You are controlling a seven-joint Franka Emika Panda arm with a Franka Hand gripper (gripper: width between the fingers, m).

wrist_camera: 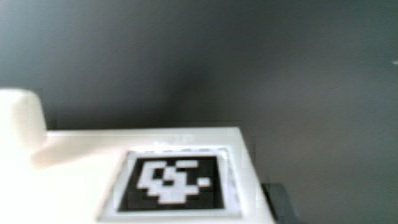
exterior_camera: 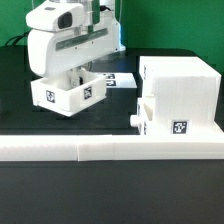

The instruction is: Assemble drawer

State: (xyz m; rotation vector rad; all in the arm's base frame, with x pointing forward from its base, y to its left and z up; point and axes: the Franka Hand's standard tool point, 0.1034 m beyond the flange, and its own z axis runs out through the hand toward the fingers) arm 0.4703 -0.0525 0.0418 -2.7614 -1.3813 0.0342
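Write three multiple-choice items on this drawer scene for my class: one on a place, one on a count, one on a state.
1. Where is the tray below the claw, relative to the casing?
A. On the exterior view's left
B. On top of it
C. Inside it

2. How many small trays show?
A. One
B. Two
C. Four

3. How does the casing stand?
A. Upright on the table
B. Hung from the claw
C. Tipped on its side

Answers:
1 A, the tray sits apart, left of the casing.
2 B, a second tray sits at the casing's front.
3 A, its base rests on the black table.
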